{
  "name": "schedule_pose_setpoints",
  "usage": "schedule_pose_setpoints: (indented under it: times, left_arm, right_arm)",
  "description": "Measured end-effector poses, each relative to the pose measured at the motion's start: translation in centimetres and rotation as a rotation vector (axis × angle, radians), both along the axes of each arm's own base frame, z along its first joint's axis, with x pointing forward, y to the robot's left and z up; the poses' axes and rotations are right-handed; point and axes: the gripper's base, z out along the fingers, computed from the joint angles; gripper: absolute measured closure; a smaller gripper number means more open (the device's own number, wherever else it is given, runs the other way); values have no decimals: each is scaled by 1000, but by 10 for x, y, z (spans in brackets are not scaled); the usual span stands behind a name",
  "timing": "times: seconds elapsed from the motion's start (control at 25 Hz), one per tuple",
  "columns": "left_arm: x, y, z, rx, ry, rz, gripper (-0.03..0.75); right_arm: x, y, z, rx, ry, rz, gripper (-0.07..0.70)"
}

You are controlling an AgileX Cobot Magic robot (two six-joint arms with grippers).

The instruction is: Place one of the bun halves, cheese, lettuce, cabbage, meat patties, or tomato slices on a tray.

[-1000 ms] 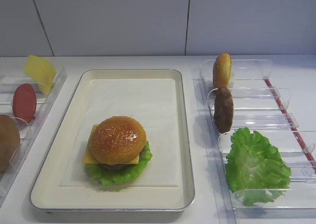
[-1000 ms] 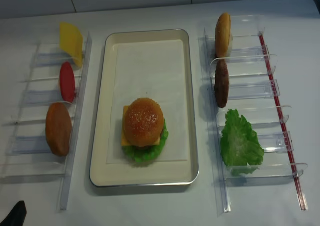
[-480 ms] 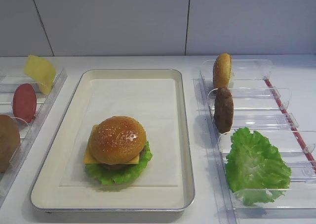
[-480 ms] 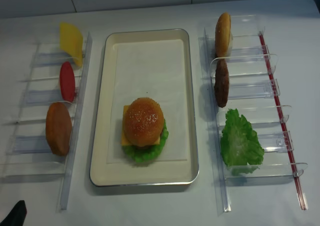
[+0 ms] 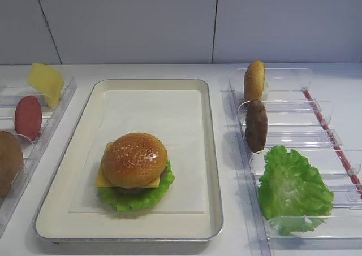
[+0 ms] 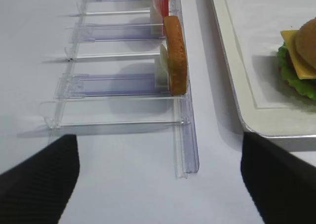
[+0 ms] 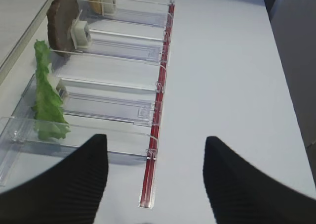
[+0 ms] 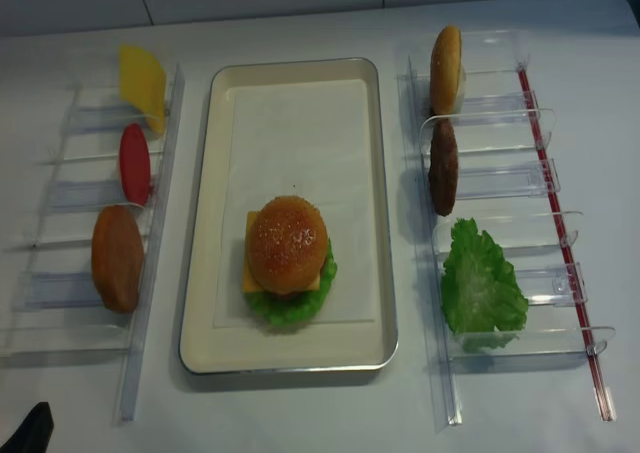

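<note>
Right gripper (image 7: 153, 184) parked empty, jaws apart, lettuce (image 7: 47, 98) forward-left in rack; left gripper (image 6: 158, 174) likewise wide; sesame bun (image 5: 134, 159) already capping stack on tray (image 5: 186, 86).

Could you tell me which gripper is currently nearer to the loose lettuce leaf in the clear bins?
Right. The right gripper hovers open well back from the lettuce leaf in its bin; the left gripper is across the tray, by the plain bun half.
</note>
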Motion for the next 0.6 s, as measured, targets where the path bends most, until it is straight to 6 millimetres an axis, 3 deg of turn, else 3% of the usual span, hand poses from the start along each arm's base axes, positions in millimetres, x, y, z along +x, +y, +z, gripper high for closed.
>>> schedule_pose_setpoints:
  times: [0.6]
  left_arm:
    - [0, 0, 0, 0, 0, 0, 82]
  right_arm:
    - [0, 0, 0, 0, 0, 0, 188]
